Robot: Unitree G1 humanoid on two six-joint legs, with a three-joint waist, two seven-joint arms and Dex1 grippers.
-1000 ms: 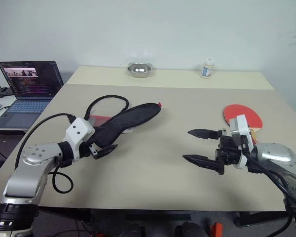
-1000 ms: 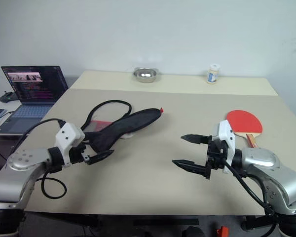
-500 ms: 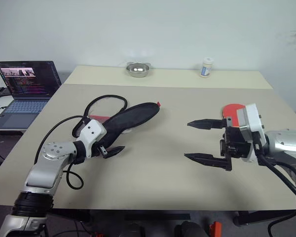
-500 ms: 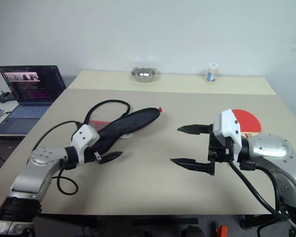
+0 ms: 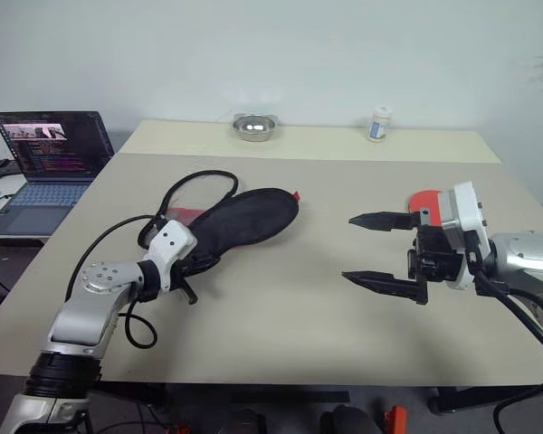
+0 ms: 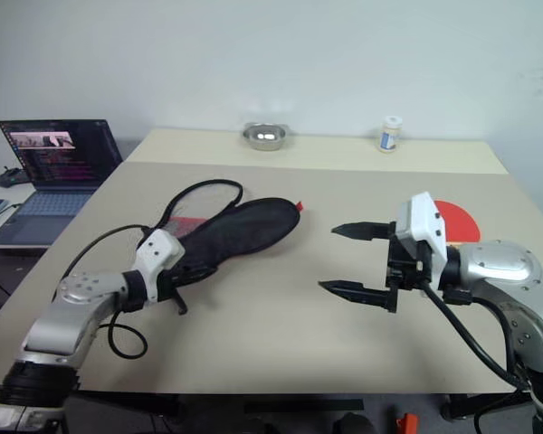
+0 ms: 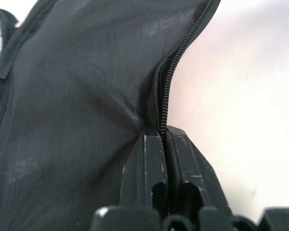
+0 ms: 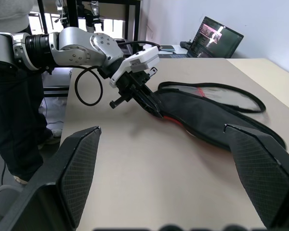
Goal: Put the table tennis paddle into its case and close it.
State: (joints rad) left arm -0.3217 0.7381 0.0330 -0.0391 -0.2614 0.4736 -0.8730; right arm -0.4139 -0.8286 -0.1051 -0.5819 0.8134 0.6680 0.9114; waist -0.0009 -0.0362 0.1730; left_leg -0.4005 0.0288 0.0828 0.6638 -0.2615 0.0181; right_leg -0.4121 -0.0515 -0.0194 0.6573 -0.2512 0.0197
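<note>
The case (image 5: 244,221) lies black side up on the left half of the table, its zip (image 7: 176,62) open along one edge. My left gripper (image 5: 192,271) is shut on the case's near end, pinching the fabric beside the zip (image 7: 162,137). The table tennis paddle (image 6: 457,217) lies red face up at the right, partly hidden behind my right arm. My right gripper (image 5: 349,249) hovers above the table left of the paddle, open wide, holding nothing. The right wrist view shows the case (image 8: 216,115) with the left gripper (image 8: 151,103) on it.
The black rim of the case's open mesh flap loops behind it. A metal bowl (image 5: 253,127) and a small white bottle (image 5: 377,124) stand at the table's far edge. A laptop (image 5: 50,149) sits on a side desk to the left. A person (image 8: 9,120) stands at the table's near side.
My left gripper has gone from open to shut on the near end of the case, and the case has shifted slightly. My right gripper has risen a little and stays open.
</note>
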